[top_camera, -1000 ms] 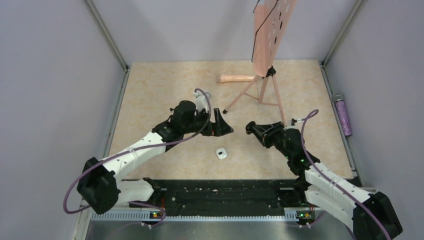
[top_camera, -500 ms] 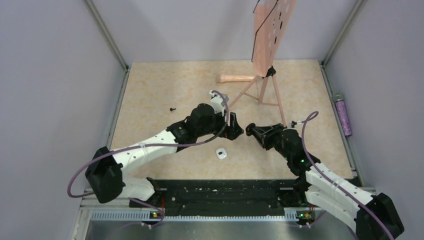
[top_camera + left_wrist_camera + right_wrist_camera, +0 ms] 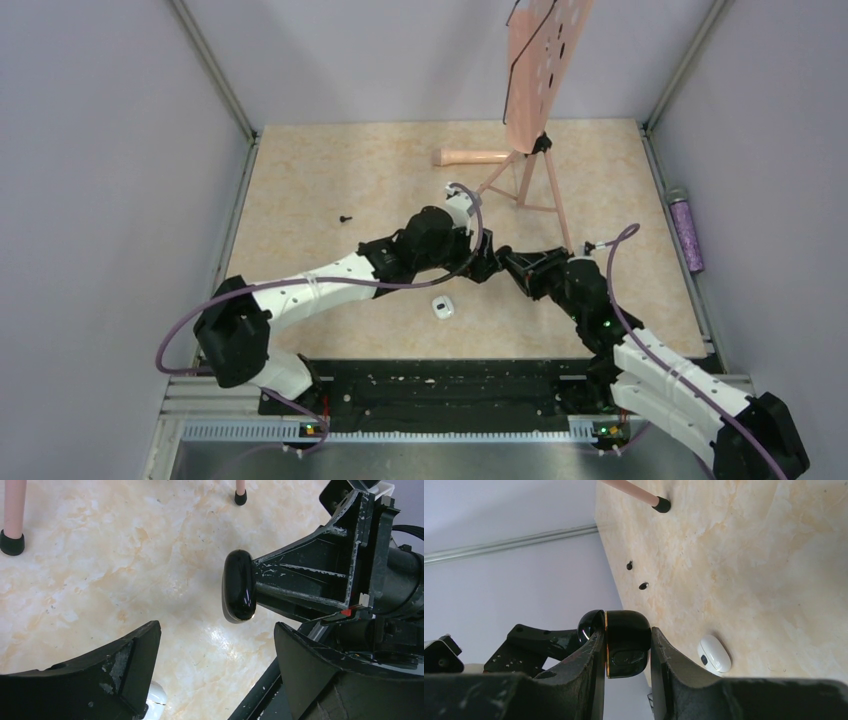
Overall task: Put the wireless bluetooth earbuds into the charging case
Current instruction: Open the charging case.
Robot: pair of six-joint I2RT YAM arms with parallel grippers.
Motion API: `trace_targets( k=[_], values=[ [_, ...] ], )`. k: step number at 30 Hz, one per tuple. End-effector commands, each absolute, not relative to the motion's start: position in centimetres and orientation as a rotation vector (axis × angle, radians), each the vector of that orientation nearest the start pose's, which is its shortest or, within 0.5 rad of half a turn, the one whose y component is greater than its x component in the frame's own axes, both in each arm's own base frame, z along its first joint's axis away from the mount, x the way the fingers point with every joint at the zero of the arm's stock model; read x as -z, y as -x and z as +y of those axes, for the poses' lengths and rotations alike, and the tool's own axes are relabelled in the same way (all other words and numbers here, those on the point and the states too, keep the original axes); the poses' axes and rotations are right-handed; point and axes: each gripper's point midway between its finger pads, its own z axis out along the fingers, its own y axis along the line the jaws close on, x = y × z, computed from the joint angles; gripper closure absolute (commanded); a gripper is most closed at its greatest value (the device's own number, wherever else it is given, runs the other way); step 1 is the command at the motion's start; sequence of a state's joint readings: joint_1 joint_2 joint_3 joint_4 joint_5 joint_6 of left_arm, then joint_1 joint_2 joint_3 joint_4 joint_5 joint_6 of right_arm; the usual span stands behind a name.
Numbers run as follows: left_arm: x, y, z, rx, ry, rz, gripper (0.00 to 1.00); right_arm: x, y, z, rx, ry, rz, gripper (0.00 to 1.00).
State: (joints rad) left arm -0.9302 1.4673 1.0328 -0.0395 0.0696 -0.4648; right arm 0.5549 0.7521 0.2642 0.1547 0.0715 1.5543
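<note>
Black charging case (image 3: 624, 642) is clamped between the right fingers (image 3: 664, 662), held off the worktop (image 3: 330, 170). Left fingers (image 3: 127, 672) are spread wide, just short of the case, nothing gripped. Earbuds (image 3: 629, 566) are left lying on the worktop, well apart from the case; white oval pod (image 3: 443, 306) nearer.

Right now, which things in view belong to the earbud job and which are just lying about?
Job: black charging case, clamped by the right gripper; black earbuds, two, lying loose; left gripper, open, next to the case.
Lying about: small white oval item (unclear what); pink tripod stand; pink tube; purple cylinder.
</note>
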Motion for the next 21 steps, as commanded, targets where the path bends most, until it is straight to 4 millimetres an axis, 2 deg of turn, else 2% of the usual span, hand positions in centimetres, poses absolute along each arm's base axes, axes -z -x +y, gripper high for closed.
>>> trace_targets(
  k=[1,7,21],
  values=[
    [-19.8,-24.8,-38.1,0.907,-0.563,2.055,0.12,-18.5,-25.2,19.4,-1.361,-1.022,1.784,1.0],
    [-19.0,-25.5,-38.0,0.856,-0.546,2.082,0.13,-18.6,-25.1,19.4,-1.375,-1.015,1.774,1.0],
    [-20.3,-28.1,-36.1,0.724,-0.367,2.043,0.13,-18.8,-24.8,19.1,-1.381,-1.009,1.76,1.0]
  ],
)
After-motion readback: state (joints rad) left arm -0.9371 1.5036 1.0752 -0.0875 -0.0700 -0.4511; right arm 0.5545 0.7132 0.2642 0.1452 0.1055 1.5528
